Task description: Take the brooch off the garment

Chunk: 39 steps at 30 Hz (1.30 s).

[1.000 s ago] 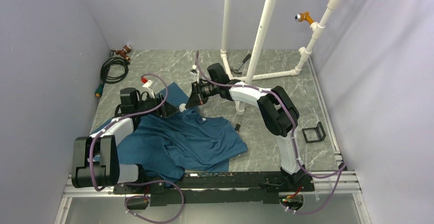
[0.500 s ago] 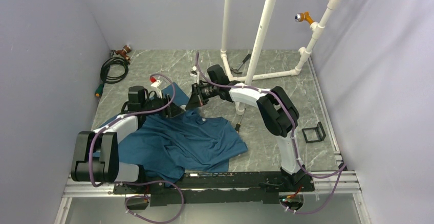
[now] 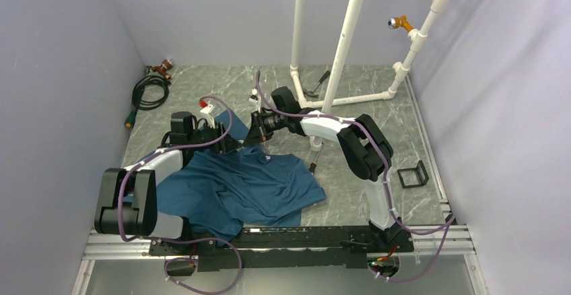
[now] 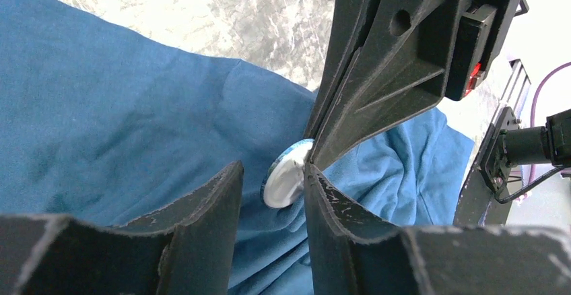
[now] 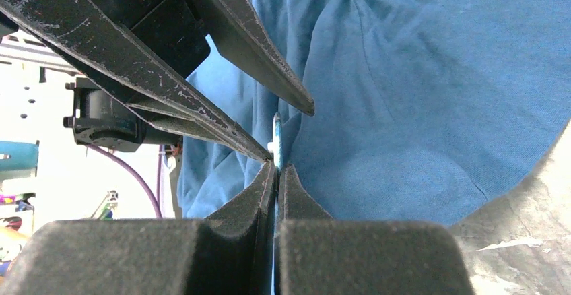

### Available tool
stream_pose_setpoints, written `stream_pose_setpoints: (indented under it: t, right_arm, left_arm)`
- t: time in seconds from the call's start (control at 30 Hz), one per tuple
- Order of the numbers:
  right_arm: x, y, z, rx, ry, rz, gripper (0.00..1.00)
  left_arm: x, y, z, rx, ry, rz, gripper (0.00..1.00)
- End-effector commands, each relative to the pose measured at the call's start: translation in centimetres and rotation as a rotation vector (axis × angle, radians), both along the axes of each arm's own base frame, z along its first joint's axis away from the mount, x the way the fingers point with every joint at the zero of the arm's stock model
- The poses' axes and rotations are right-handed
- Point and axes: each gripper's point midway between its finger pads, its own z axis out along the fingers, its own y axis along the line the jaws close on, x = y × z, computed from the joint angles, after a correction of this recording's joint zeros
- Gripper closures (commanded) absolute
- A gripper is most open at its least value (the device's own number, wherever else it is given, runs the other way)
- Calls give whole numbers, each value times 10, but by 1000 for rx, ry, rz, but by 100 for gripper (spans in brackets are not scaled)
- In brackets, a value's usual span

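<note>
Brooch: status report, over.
Right gripper shut on brooch edge. Left gripper open, straddling it. Brooch lying against garment. Nothing else in the way.

The left arm (image 3: 158, 164) reaches forward and to the right from a folded elbow. The left end effector (image 4: 273, 174) is open, with one finger on each side of the brooch (image 4: 283, 182). The right arm (image 3: 337, 130) stretches to the left from a raised elbow. The right end effector (image 5: 276, 168) is closed, and its fingertips pinch the edge of the brooch between the two left fingers.
</note>
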Motion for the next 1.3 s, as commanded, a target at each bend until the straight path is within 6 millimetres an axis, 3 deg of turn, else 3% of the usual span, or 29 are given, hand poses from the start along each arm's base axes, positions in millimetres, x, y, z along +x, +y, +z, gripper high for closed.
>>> stream_pose_setpoints:
  t: [0.0, 0.3, 0.77, 0.97, 1.1, 1.27]
  right_arm:
    - [2, 5, 38, 76, -85, 9, 100]
    - [1, 4, 43, 90, -97, 4, 100]
    - [6, 4, 40, 74, -113, -15, 100]
    - [9, 2, 38, 57, -130, -27, 100]
    - [9, 2, 37, 57, -130, -24, 100]
    - [8, 1, 37, 60, -132, -22, 100]
  left_arm:
    - [8, 0, 4, 21, -26, -7, 56]
    - [14, 6, -5, 75, -5, 36, 69]
    - [12, 4, -3, 66, -3, 19, 76]
    - [6, 5, 6, 9, -7, 21, 73]
    - [2, 5, 18, -46, -30, 24, 59]
    - [1, 9, 23, -79, -40, 50, 52]
